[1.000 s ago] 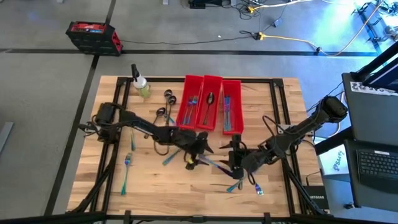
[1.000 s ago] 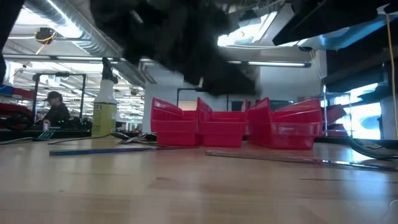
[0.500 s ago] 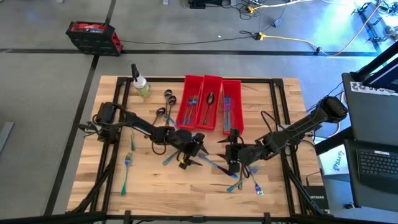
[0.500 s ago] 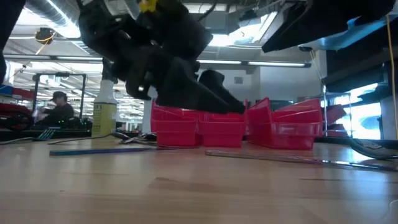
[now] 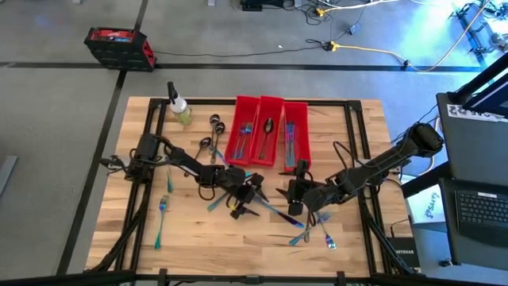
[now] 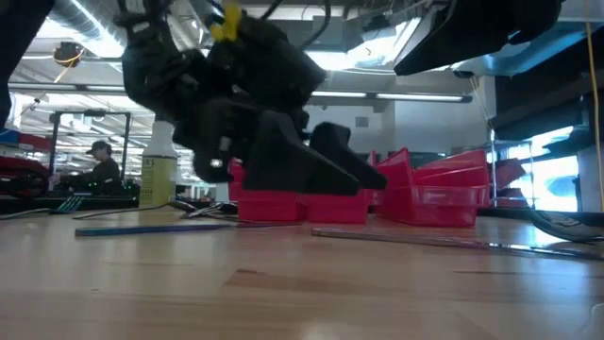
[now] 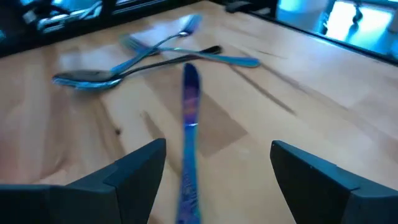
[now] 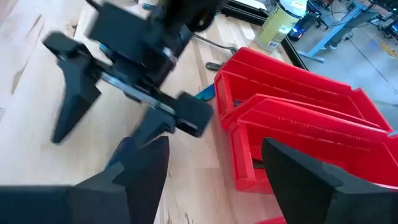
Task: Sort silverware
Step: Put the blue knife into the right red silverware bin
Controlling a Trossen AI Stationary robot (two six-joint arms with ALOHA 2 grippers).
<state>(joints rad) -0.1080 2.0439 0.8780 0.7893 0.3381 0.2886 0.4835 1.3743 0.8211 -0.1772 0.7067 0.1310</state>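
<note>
A blue knife point(image 7: 188, 137) lies flat on the wooden table point(image 5: 190, 230) near its middle. My left gripper point(image 7: 217, 149) hangs low over the knife's near end, open, with one finger on either side of it and not touching it. Beyond the knife lie a dark spoon point(image 7: 93, 78) and crossed blue forks point(image 7: 180, 37). In the high view the left gripper point(image 5: 254, 200) faces my right gripper point(image 5: 295, 195), which is open and holds nothing. In the right wrist view my right gripper point(image 8: 214, 146) hovers above the table beside the red bins point(image 8: 298, 124).
Three red bins point(image 5: 268, 131) at the far middle hold sorted silverware. A spray bottle point(image 5: 179, 107) stands at the far left. Loose pieces lie near the left edge point(image 5: 162, 214), by the bins point(image 5: 210, 135) and at the near right point(image 5: 317, 234). A person sits beyond the table point(image 6: 99, 170).
My left gripper has come down toward the table and rolled about its own line, so its open fingers now stand low on either side of the blue knife. My right gripper has turned a little toward the left gripper. No silverware has moved.
</note>
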